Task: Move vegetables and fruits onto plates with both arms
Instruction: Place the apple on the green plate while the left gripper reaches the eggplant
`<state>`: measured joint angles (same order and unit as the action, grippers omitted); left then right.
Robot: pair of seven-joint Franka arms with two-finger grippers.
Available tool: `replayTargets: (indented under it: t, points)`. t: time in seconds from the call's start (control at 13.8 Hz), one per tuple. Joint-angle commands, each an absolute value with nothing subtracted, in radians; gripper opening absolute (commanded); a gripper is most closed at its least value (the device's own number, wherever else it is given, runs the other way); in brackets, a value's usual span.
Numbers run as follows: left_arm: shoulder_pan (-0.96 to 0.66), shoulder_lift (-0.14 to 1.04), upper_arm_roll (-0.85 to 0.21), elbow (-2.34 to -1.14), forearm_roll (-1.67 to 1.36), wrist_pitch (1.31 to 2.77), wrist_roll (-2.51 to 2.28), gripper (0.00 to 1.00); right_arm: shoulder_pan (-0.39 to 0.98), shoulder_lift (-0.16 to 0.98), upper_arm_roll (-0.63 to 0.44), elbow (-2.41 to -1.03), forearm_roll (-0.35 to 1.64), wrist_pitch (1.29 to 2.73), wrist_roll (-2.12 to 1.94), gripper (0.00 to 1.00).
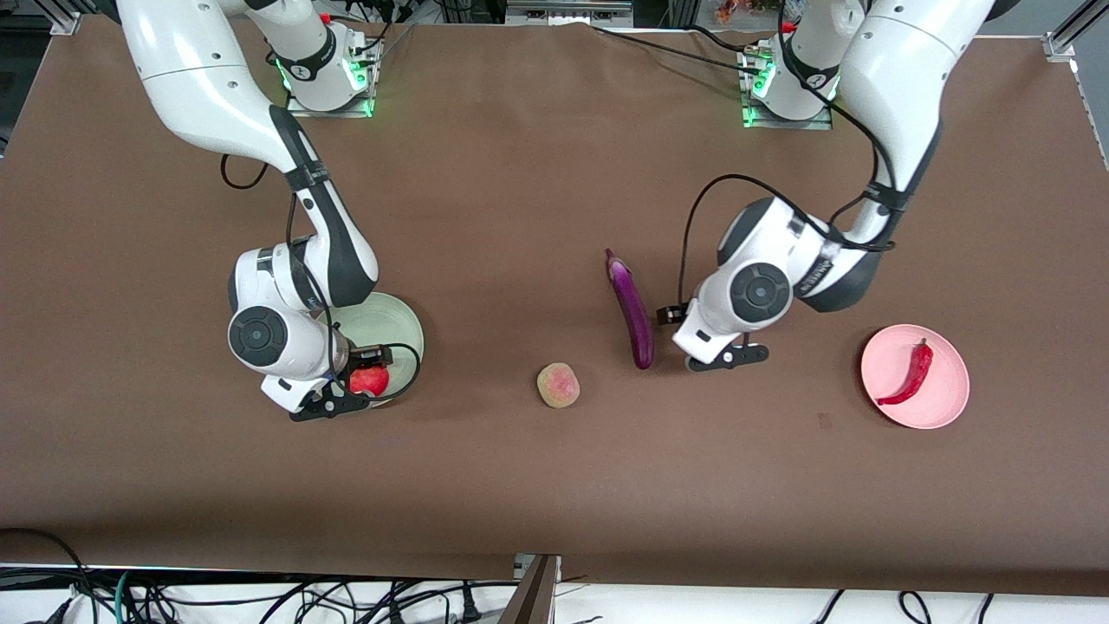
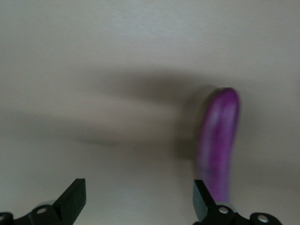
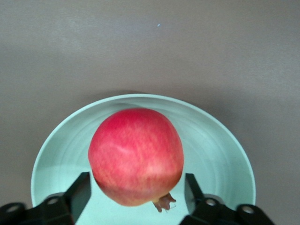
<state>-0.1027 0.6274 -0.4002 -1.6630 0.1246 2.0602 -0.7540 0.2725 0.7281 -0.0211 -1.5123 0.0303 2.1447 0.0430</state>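
The red pomegranate [image 1: 371, 380] [image 3: 136, 156] rests on the pale green plate [image 1: 400, 322] [image 3: 220, 154]. My right gripper [image 1: 342, 394] [image 3: 136, 183] is open around it, with a gap showing between each finger and the fruit. The purple eggplant [image 1: 631, 308] [image 2: 218, 140] lies on the table near the middle. My left gripper [image 1: 728, 357] [image 2: 138, 190] is open and empty, well above the table beside the eggplant's rounded end, toward the left arm's end of the table. The peach [image 1: 558, 385] lies between the green plate and the eggplant. The red chili [image 1: 908, 374] lies on the pink plate [image 1: 944, 407].
A brown cloth [image 1: 520, 485] covers the table. Cables [image 1: 173, 598] hang along the table edge nearest the front camera. Both arm bases [image 1: 329, 78] stand at the edge farthest from it.
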Motion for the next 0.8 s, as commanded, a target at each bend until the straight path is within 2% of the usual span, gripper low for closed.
replayTargets:
  t: [0.0, 0.07, 0.22, 0.36, 0.51, 0.58, 0.65, 0.73]
  points:
    - [-0.1, 0.647, -0.396, -1.739, 0.075, 2.252, -0.769, 1.0, 0.262, 0.693, -0.002, -1.516, 0.044, 2.136, 0.067, 0.99]
    - [-0.109, 0.659, -0.396, -1.747, 0.074, 2.307, -0.767, 1.0, 0.27, 0.69, 0.0, -1.482, 0.046, 2.085, 0.122, 0.99]
    - [-0.113, 0.67, -0.396, -1.743, 0.075, 2.325, -0.769, 1.0, 0.305, 0.699, 0.015, -1.395, 0.044, 2.001, 0.268, 0.99]
    - [-0.118, 0.699, -0.396, -1.75, 0.074, 2.382, -0.769, 1.0, 0.366, 0.712, 0.029, -1.37, 0.043, 2.014, 0.423, 0.99]
    - [-0.135, 0.704, -0.397, -1.756, 0.074, 2.395, -0.77, 1.0, 0.444, 0.77, 0.031, -1.294, 0.043, 2.078, 0.591, 0.99]
    - [-0.137, 0.703, -0.396, -1.756, 0.074, 2.395, -0.767, 0.93, 0.472, 0.797, 0.031, -1.258, 0.043, 2.112, 0.653, 0.99]
    - [-0.137, 0.703, -0.396, -1.756, 0.074, 2.395, -0.765, 0.58, 0.501, 0.825, 0.031, -1.224, 0.041, 2.141, 0.705, 0.99]
    - [-0.141, 0.703, -0.397, -1.753, 0.074, 2.398, -0.767, 0.31, 0.518, 0.845, 0.031, -1.197, 0.041, 2.167, 0.745, 0.99]
